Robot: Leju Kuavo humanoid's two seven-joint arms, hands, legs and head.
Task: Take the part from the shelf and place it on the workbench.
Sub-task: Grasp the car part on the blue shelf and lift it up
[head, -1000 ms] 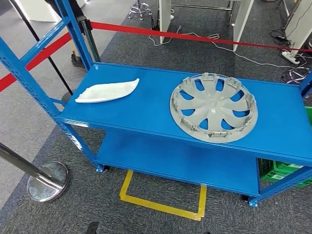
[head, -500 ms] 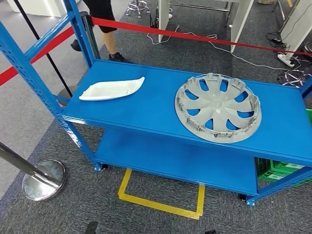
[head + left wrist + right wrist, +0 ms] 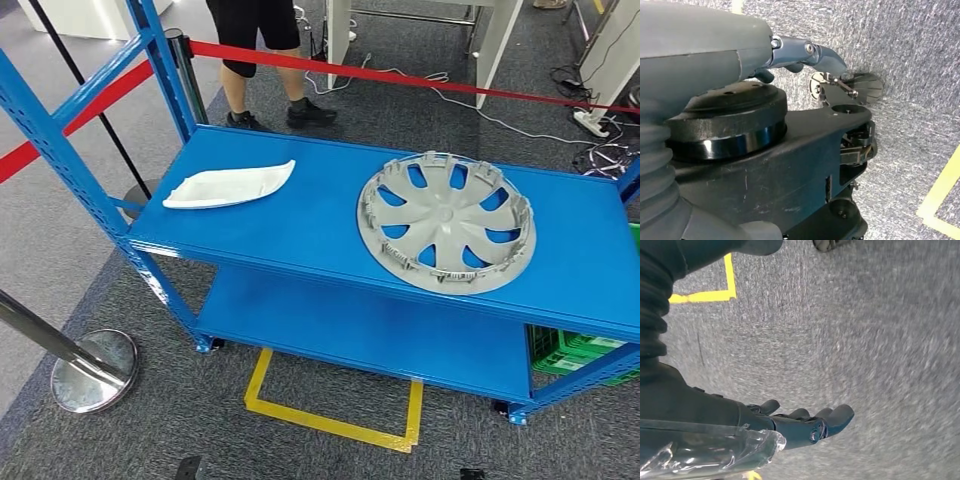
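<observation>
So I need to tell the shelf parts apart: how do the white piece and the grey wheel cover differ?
The round grey plastic wheel cover is large, with spoke cut-outs and a clipped rim; the white curved plastic panel is smaller, long, narrow, solid and pointed. The cover lies toward the right, the panel toward the left. Both lie flat on the blue metal shelf.

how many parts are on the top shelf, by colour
grey: 1, the wheel cover
white: 1, the curved trim piece
total: 2, both lying flat on the blue shelf, apart from each other
</observation>
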